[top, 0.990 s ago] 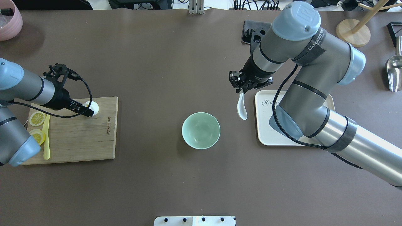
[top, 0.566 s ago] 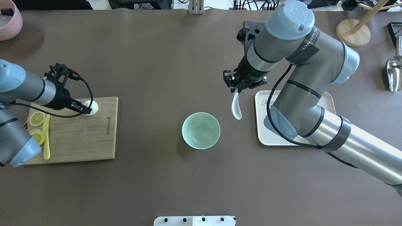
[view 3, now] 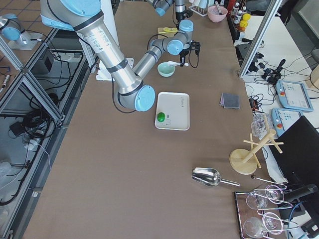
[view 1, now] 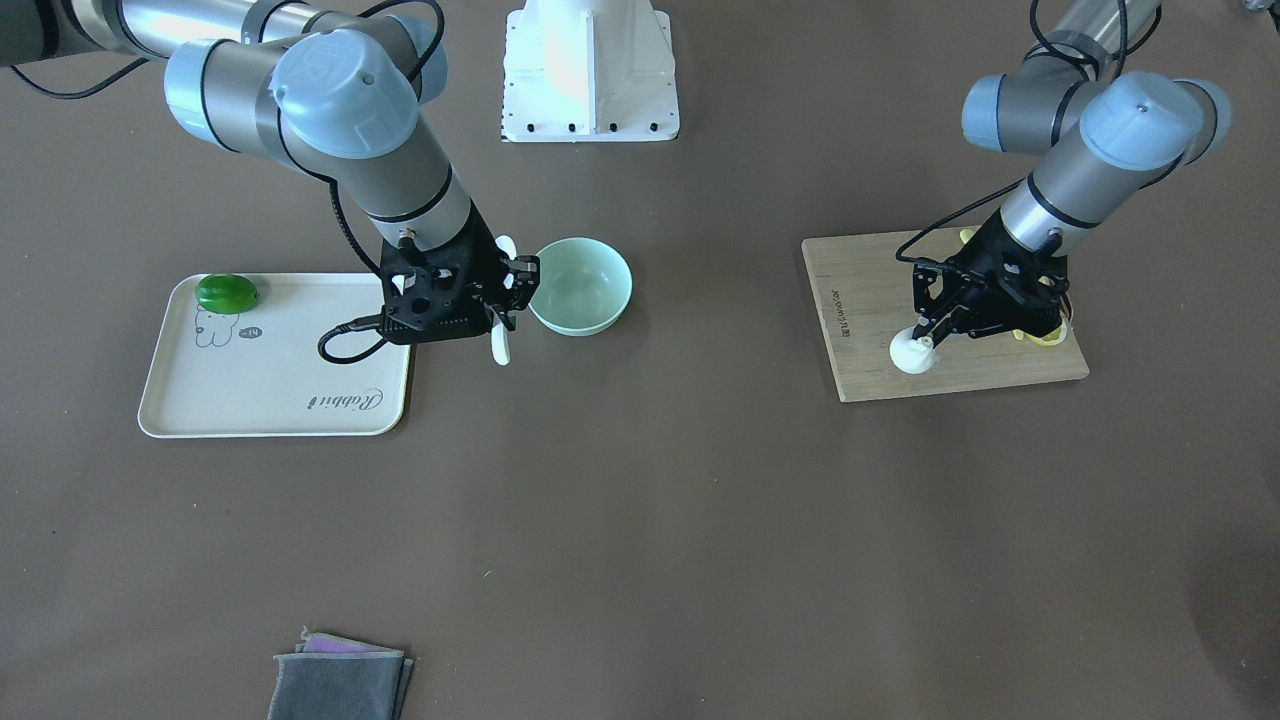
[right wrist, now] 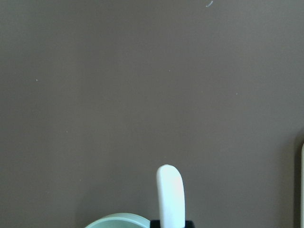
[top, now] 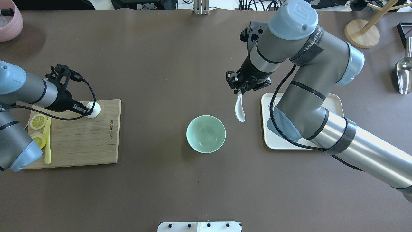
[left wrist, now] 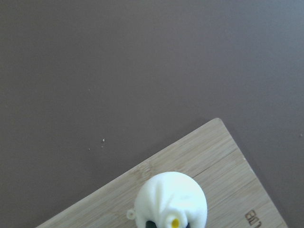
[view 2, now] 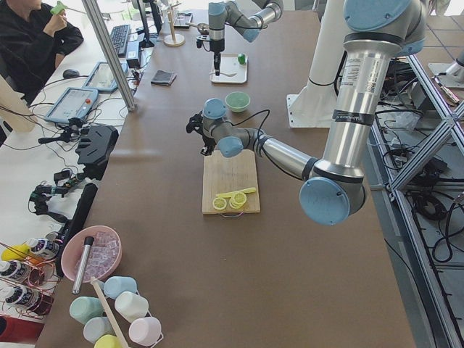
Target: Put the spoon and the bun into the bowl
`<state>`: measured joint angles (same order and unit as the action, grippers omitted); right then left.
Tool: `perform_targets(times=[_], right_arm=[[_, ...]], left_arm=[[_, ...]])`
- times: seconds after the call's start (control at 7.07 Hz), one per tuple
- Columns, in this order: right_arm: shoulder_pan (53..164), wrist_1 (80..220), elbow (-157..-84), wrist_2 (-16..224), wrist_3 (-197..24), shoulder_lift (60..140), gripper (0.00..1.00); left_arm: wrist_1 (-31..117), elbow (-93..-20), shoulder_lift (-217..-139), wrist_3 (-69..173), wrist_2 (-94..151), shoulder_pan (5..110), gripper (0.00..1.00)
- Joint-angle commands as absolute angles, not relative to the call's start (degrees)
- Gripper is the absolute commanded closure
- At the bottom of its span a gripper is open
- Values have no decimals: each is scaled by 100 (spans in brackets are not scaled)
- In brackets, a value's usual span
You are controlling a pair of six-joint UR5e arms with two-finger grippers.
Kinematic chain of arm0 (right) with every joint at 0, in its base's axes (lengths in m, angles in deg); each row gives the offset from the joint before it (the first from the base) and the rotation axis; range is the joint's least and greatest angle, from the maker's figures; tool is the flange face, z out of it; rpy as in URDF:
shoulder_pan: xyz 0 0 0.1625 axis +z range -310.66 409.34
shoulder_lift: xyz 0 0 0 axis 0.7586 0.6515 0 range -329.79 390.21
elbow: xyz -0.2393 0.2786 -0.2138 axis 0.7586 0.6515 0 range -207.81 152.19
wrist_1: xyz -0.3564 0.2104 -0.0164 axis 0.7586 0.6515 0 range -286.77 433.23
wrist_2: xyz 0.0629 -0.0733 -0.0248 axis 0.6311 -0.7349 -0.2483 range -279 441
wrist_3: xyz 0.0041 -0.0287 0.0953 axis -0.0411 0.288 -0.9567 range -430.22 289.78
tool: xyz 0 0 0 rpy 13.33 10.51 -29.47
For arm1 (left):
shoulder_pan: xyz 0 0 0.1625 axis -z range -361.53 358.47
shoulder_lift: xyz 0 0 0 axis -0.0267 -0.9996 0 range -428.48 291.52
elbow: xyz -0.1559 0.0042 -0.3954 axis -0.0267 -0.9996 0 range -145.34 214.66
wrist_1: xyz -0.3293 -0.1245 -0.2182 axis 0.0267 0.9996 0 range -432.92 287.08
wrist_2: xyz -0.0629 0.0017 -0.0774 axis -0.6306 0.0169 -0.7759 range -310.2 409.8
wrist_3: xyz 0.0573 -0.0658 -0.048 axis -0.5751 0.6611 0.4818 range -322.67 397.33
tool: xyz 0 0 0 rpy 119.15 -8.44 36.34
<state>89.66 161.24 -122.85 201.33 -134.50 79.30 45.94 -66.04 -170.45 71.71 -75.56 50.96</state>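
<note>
The right arm reaches forward from the robot's right side. Its elbow is bent above the cream tray (top: 273, 141) and its wrist is turned down toward the table (top: 161, 64). The right gripper (top: 239, 91) has its fingers pinched together on the handle of the spoon (top: 239, 111). The spoon is held off the table, roughly level. Its scoop points back toward the robot, and the end of its handle sticks out past the fingers in the right wrist view. The spoon hangs between the tray and the bowl (top: 206, 135), just off the bowl's rim on the tray side and not over it. The bowl stands upright near the table's middle with nothing in it.

The left arm comes in low from the robot's left, its forearm lying across the back part of the wooden cutting board (top: 80, 138). The left gripper (top: 87, 110) is angled down at the board's far corner. There its fingers are closing on the top knob of the bun (top: 95, 109). In the left wrist view the bun sits just inside the board's corner with the dark fingertips on either side of its top knob. Whether it has left the wood cannot be told.

Two lemon slices (top: 38, 121) and a thin yellow knife (top: 47, 141) lie at the board's outer end, well apart from the bun.
</note>
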Motion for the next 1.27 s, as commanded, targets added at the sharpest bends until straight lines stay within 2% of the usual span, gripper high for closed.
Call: perform_targets(times=[0.0, 0.28, 0.57, 0.71, 1.13], right_arm=[[8330, 16068, -12203, 19511, -13868, 7855, 100], [7811, 15990, -12186, 19018, -14158, 7855, 100], [7756, 15779, -11880, 18945, -14317, 7645, 100], [7730, 15700, -11765, 18937, -14317, 7592, 1], [8087, 15742, -11886, 19207, -14221, 7617, 0]], left_arm=[[3689, -6948, -17524, 7179, -7984, 5480, 100], [3309, -6958, -17789, 7179, -8072, 5559, 100], [3307, -6940, -17781, 7187, -8055, 5560, 100], [3316, -6957, -17790, 7388, -8054, 5560, 100], [3360, -6992, -17991, 7941, -8037, 5498, 100]])
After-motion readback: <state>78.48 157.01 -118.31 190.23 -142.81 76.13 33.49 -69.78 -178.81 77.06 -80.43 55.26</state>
